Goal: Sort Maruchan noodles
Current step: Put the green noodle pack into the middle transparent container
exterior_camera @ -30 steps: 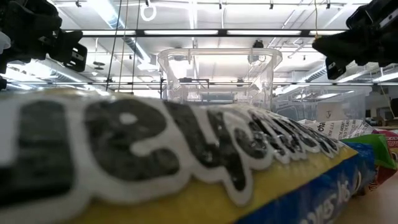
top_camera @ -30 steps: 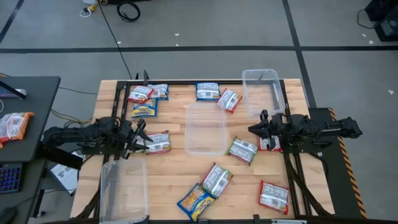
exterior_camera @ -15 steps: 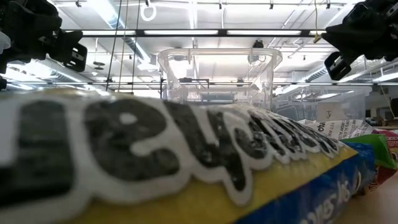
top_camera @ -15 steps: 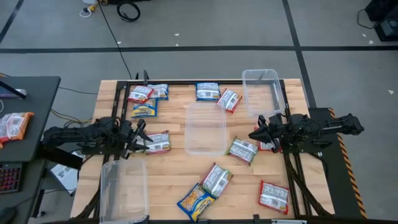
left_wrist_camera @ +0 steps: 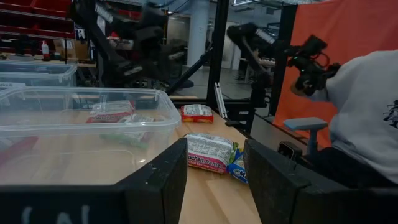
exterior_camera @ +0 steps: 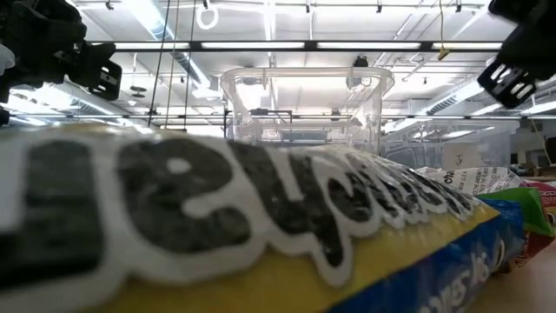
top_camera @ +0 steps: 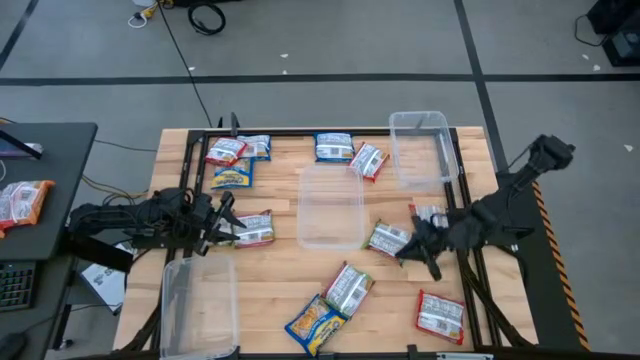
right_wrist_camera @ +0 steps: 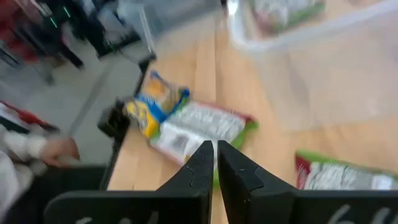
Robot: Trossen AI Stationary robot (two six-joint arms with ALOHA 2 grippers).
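Maruchan noodles (top_camera: 391,241) lie scattered over the table (top_camera: 270,290), none in a claw. Landmark: middle clear tub (top_camera: 331,206), standing at table centre.

Beyond the tub, at the table's far edge: blue-white pkt (top_camera: 334,147) and, just beside it, red-white pkt (top_camera: 369,161). Off the tub's far-left corner, a cluster of three pkts (top_camera: 236,160), touching or overlapping. Directly left of the tub: silvery pkt (top_camera: 254,228). Right of the tub's near corner: a silvery green-edged pkt, w/ another pkt (top_camera: 430,215) a bit further right. Nearer the camera side from the tub: silvery pkt (top_camera: 348,288) touching a blue-yellow pkt (top_camera: 312,324); a red-white pkt (top_camera: 440,313) sits well to the near-right.

Two more tubs: one (top_camera: 421,147) at the far right of the middle tub, one (top_camera: 199,305) at its near left, at the table's front-left corner.

Left claw (top_camera: 226,218) is left of the tub, just beside the silvery pkt there; fingers (left_wrist_camera: 163,180) stand part open w/ nothing between them. Its wrist view looks across the tub wall toward more pkts and a person in a light top at the side.

Right claw (top_camera: 408,250) is right of the tub's near corner, over the green-edged silvery pkt; fingers (right_wrist_camera: 200,171) are pressed together, gripping nothing. Its wrist view is blurred; shows pkts on the wood below.

Low view is mostly filled by a blue-yellow pkt (exterior_camera: 261,252) close up, tub behind it.
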